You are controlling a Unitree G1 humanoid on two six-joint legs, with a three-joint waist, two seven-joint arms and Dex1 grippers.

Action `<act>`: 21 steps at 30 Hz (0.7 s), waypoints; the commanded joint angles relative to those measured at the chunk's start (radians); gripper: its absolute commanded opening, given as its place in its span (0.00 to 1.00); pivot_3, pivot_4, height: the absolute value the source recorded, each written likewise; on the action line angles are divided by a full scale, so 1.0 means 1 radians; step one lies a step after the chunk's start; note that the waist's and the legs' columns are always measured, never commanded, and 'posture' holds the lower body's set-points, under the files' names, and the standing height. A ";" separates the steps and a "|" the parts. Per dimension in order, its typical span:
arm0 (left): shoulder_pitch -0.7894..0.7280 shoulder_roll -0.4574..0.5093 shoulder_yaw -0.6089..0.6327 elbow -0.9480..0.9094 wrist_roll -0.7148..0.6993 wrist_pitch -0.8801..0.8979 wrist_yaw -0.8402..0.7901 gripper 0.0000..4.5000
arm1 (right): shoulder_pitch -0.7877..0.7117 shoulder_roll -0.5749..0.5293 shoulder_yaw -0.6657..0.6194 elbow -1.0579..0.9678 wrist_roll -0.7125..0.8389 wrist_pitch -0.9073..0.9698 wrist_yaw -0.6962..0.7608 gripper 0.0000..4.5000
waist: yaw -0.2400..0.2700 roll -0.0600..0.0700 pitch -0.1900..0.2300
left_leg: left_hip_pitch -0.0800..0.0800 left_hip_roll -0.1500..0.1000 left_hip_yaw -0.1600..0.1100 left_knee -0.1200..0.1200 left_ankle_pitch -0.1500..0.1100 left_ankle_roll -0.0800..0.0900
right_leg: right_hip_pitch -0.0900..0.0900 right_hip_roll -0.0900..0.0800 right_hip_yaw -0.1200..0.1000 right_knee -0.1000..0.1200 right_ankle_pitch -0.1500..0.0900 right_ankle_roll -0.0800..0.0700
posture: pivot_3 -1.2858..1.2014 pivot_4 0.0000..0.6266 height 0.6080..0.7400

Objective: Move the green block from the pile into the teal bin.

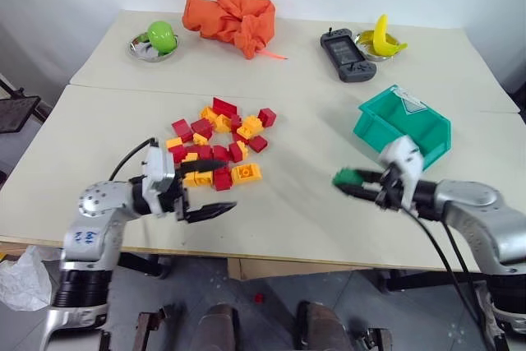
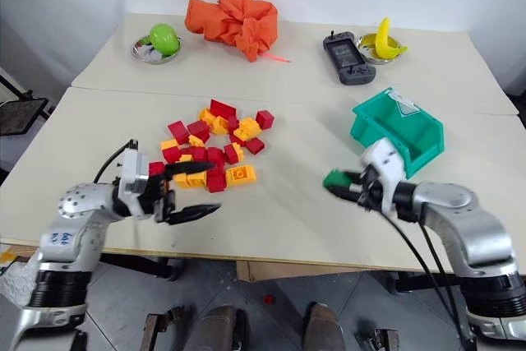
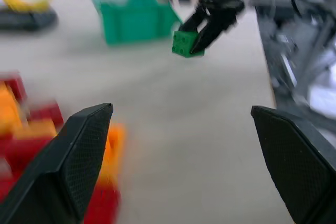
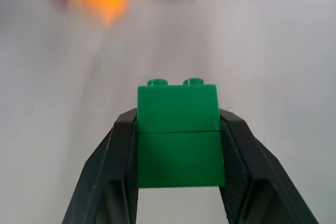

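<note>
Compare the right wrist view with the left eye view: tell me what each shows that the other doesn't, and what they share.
Right wrist view alone: the two studs on top of the green block and the black fingers pressed against its two sides.

Left eye view alone: the teal bin just beyond the right gripper, the open left gripper by the pile, and the orange cloth.

Both: the green block held off the table by the right gripper, the pile beyond it.

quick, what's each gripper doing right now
left gripper: open, holding nothing, beside the pile of red and yellow bricks
right gripper: closed on the small dark-green studded plastic brick
</note>
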 commanded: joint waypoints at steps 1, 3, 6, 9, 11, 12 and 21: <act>-0.013 -0.027 0.020 -0.060 -0.041 0.040 0.101 1.00 | -0.070 0.006 -0.154 0.010 0.028 -0.005 -0.114 0.33 | -0.005 0.000 0.000 | 0.000 0.000 0.000 0.000 0.000 0.000 | 0.000 0.000 0.001 0.000 0.000 0.000 | 0.52 0.24 1.00; -0.003 -0.031 0.001 -0.062 -0.028 0.048 0.121 1.00 | -0.113 -0.008 -0.176 0.073 -0.008 -0.032 -0.149 0.33 | -0.011 0.000 0.000 | 0.001 0.000 0.000 0.000 0.000 0.000 | 0.000 0.000 0.001 0.001 0.000 0.000 | 0.52 0.24 1.00; -0.001 -0.040 -0.022 -0.064 -0.021 0.057 0.145 1.00 | -0.194 -0.039 -0.151 0.220 -0.107 -0.086 -0.199 0.33 | -0.013 0.000 0.000 | 0.001 0.000 0.001 -0.001 0.000 0.000 | 0.000 0.000 0.001 0.000 0.000 0.000 | 0.52 0.24 1.00; -0.009 -0.044 -0.038 -0.067 -0.023 0.060 0.155 1.00 | -0.270 -0.027 -0.104 0.358 -0.176 -0.135 -0.223 0.33 | -0.019 0.000 0.000 | 0.001 0.000 0.002 -0.001 0.000 0.000 | 0.000 0.000 0.001 -0.001 0.000 0.000 | 0.52 0.24 1.00; -0.016 -0.041 -0.042 -0.063 -0.017 0.062 0.168 1.00 | -0.304 -0.004 -0.086 0.414 -0.181 -0.131 -0.216 0.33 | -0.024 0.000 0.000 | 0.001 0.000 0.001 -0.001 0.000 0.000 | 0.000 0.000 0.001 -0.001 0.000 0.000 | 0.52 0.24 1.00; -0.019 -0.039 -0.044 -0.062 -0.014 0.062 0.175 1.00 | -0.319 0.008 -0.083 0.438 -0.187 -0.136 -0.226 0.33 | -0.026 0.000 0.000 | 0.001 0.000 0.001 -0.001 0.000 0.000 | 0.000 0.000 0.001 -0.001 0.000 0.000 | 0.52 0.24 1.00; 0.043 0.036 0.031 -0.060 0.024 0.032 0.231 1.00 | -0.300 0.038 -0.079 0.459 -0.216 -0.369 -0.161 0.99 | -0.029 0.001 0.000 | 0.001 0.000 0.002 -0.002 0.000 0.000 | -0.001 0.000 0.001 -0.001 0.000 0.000 | 0.52 0.24 1.00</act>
